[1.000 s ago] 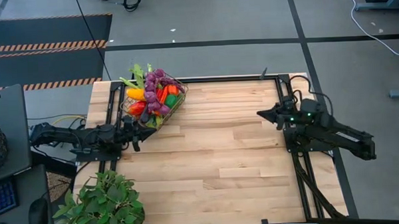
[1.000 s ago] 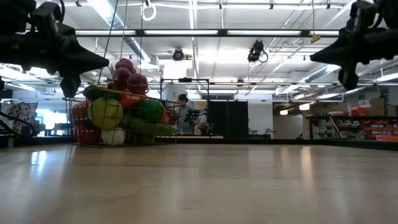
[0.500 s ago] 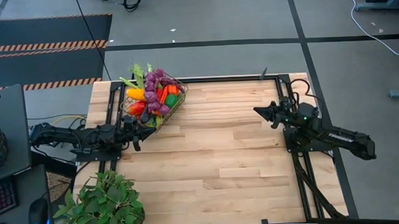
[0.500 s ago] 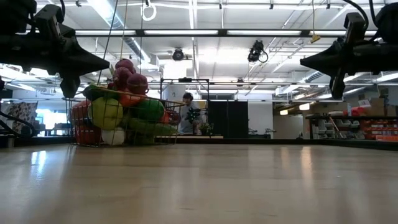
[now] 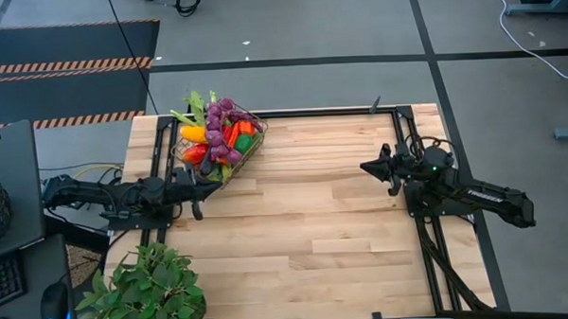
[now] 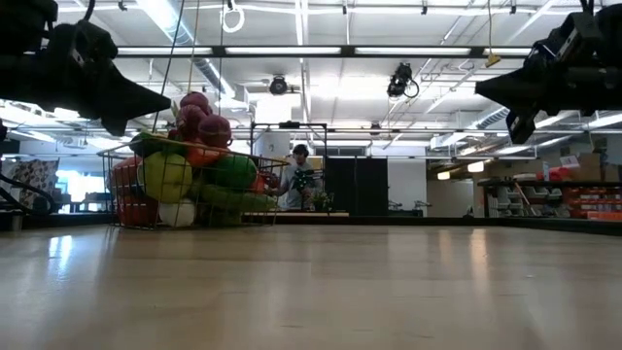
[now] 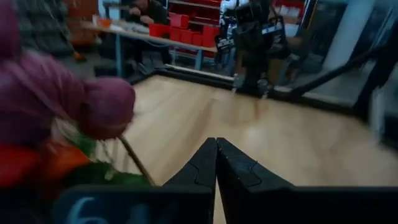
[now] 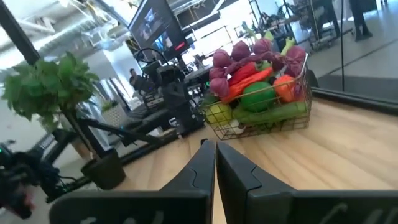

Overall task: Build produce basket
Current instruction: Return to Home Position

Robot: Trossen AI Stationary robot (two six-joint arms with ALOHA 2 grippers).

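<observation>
The wire basket (image 5: 258, 134) sits at the counter's (image 5: 305, 225) far left corner, with produce (image 5: 217, 133) heaped above its rim, so loading appears complete. The left gripper (image 5: 212, 176) hangs just beside it, fingers pressed together on nothing. The right gripper (image 5: 368, 164), likewise closed and empty, hovers well apart over the right side, consistent with parking.

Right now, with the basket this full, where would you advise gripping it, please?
Probably the top rim wire of the basket, on its side facing the middle of the table, approached from above: the produce heaps over the centre, while that edge is bare and thin.
</observation>
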